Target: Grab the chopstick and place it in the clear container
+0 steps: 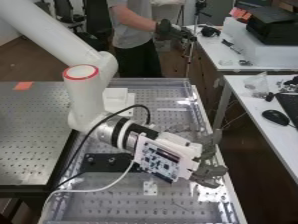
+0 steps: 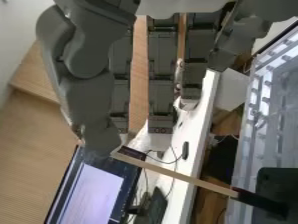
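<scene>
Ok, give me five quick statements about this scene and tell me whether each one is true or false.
1. The chopstick has a dark end. True.
2. The fingers are curled into a fist. False: they are extended.
3. The computer mouse is white. False: it is black.
4. In the wrist view, one end of the chopstick appears by the thumb's tip. True.
5. The circuit board lies on a desk. False: it is mounted on the robot.

The chopstick is tan with a dark end.
</scene>
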Robot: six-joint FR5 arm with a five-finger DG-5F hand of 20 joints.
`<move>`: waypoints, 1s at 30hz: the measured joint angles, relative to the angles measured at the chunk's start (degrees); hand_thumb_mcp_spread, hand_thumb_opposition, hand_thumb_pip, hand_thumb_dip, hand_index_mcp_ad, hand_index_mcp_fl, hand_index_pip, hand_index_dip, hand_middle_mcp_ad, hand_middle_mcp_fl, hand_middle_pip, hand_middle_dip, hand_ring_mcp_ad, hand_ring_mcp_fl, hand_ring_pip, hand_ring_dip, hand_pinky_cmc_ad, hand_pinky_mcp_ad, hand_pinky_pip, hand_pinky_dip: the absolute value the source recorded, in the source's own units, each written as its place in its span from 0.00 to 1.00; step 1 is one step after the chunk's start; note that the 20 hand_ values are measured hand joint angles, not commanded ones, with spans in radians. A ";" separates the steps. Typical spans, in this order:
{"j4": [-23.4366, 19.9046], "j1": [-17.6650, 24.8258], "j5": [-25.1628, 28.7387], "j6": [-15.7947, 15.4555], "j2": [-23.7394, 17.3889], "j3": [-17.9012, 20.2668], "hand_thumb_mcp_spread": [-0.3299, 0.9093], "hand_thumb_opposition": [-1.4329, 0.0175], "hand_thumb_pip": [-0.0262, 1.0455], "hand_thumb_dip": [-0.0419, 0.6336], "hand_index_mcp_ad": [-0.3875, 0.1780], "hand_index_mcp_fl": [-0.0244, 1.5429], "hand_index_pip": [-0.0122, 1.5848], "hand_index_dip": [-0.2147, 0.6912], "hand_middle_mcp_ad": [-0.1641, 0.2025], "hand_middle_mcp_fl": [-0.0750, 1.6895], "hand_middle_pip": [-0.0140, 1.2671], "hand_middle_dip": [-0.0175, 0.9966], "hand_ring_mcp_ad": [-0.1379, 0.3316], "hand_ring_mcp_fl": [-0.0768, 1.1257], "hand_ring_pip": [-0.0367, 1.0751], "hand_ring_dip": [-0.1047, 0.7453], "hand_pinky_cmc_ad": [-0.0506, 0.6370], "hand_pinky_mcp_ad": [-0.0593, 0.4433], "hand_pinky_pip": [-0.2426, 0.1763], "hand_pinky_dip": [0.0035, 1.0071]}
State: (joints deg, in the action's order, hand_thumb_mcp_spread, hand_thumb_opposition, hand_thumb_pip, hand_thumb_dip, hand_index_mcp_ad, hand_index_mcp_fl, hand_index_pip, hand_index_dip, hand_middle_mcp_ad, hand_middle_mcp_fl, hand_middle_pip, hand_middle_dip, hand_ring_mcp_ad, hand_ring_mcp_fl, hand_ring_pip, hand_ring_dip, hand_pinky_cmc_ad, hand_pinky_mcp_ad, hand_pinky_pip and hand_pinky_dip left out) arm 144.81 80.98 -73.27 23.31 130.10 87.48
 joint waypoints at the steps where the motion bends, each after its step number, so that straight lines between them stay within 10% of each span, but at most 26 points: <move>1: -0.28 0.09 -0.17 0.24 0.04 -0.05 0.77 0.40 0.46 0.47 0.30 0.68 0.07 0.60 0.65 0.59 0.14 0.65 0.55 0.43 0.13 0.51 0.63 0.39 0.54 0.19; 30: 0.12 0.67 -0.81 -1.72 0.27 -0.85 0.75 0.40 0.46 0.47 0.35 0.68 0.13 0.58 0.66 0.60 0.13 0.65 0.55 0.39 0.11 0.51 0.62 0.34 0.53 0.18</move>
State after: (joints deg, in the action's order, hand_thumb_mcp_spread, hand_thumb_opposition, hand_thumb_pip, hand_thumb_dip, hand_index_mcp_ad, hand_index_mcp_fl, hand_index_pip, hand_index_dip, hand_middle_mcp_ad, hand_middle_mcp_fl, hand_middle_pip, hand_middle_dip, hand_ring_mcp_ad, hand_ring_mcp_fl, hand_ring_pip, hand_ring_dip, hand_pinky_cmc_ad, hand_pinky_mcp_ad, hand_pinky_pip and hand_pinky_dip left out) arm 144.93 81.65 -74.09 21.59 130.37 86.63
